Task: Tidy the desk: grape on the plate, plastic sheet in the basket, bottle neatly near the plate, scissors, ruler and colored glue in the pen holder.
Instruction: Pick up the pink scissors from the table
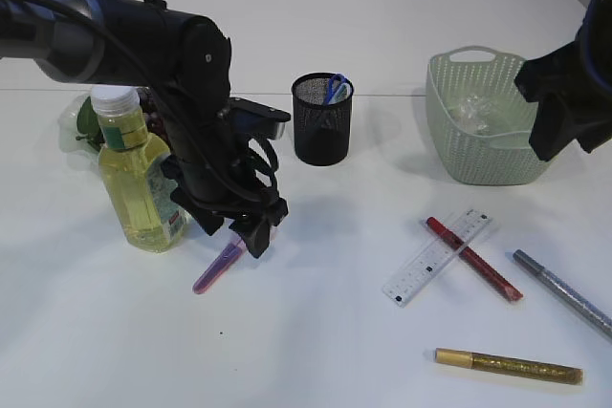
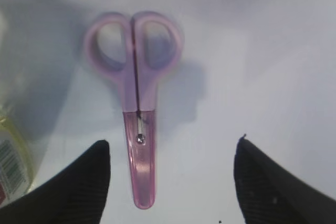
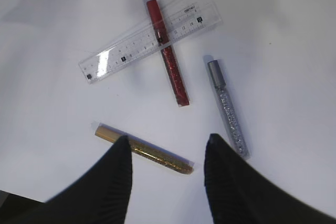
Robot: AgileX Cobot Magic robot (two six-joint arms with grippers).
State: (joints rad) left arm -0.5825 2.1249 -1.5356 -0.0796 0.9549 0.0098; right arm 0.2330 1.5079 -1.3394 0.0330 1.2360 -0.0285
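The left tool [image 2: 170, 182] hangs with fingers apart astride the scissors [image 2: 137, 114], which lie flat beside the bottle [image 1: 140, 179], lined up for a grab. The right tool [image 3: 167, 182], also apart, holds nothing.

White table [image 1: 316, 351] and the items resting directly on it. At left, an upright bottle [image 1: 139, 179] of yellow liquid; just beside it, pink scissors [image 2: 137, 103] lying flat, blades closed. At centre rear, a black mesh pen holder [image 1: 321, 119]. At right rear, a pale green basket [image 1: 478, 121]. In the right foreground, a clear ruler [image 3: 149, 41] crossed by a red glue tube [image 3: 167, 51], with a silver glue tube [image 3: 227, 108] and a gold glue tube [image 3: 144, 149] lying apart nearby.
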